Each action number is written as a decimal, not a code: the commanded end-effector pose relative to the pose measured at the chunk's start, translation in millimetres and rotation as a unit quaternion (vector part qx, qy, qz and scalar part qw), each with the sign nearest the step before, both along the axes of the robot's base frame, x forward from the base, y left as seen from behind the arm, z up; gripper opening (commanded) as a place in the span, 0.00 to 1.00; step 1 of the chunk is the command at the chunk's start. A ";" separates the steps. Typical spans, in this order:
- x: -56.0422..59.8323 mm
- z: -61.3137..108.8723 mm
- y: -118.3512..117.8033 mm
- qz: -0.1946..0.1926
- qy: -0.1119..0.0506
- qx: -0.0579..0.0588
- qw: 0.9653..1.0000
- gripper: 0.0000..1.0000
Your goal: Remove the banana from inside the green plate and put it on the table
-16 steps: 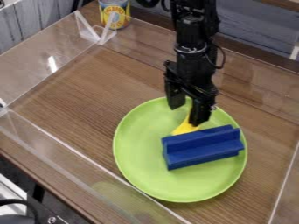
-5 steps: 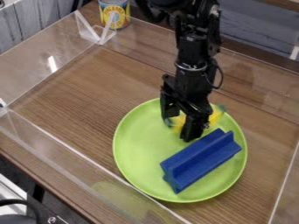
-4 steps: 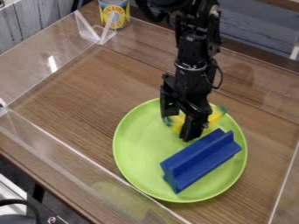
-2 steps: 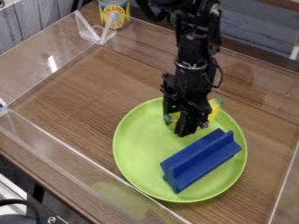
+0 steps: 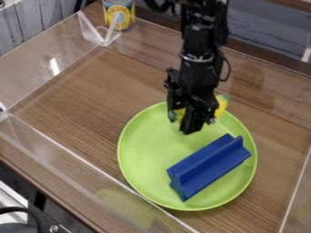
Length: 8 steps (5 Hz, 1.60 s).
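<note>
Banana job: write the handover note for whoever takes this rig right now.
Gripper: black, pointing down, shut on the small yellow toy banana, over the plate's far part.
Large round lime-green plate: on the brown wood-grain table; a blue rectangular block lies in it.
Done: banana gripped.
Left: carry it clear of the plate, set it on bare table, release.
</note>
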<state>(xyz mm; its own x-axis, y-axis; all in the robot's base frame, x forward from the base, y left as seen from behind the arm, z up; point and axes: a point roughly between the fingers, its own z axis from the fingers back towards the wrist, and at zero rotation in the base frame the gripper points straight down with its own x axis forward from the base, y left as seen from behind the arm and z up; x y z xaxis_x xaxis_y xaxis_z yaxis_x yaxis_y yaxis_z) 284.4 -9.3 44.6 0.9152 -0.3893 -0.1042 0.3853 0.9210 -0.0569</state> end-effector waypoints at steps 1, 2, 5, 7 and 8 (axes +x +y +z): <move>11.6 30.5 6.9 0.010 -0.045 0.003 0.999 0.00; 13.2 38.7 11.6 0.018 -0.050 0.006 0.999 0.00; 15.6 54.1 38.4 0.051 -0.058 0.019 0.997 0.00; 12.8 63.9 73.6 0.083 -0.061 0.037 0.994 0.00; 12.2 64.3 90.2 0.085 -0.062 0.048 0.993 0.00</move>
<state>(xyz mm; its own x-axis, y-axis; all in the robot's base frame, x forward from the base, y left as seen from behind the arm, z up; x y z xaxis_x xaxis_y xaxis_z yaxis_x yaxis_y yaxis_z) 287.9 77.2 83.5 0.9698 -0.2232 -0.0978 0.2270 0.9735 0.0284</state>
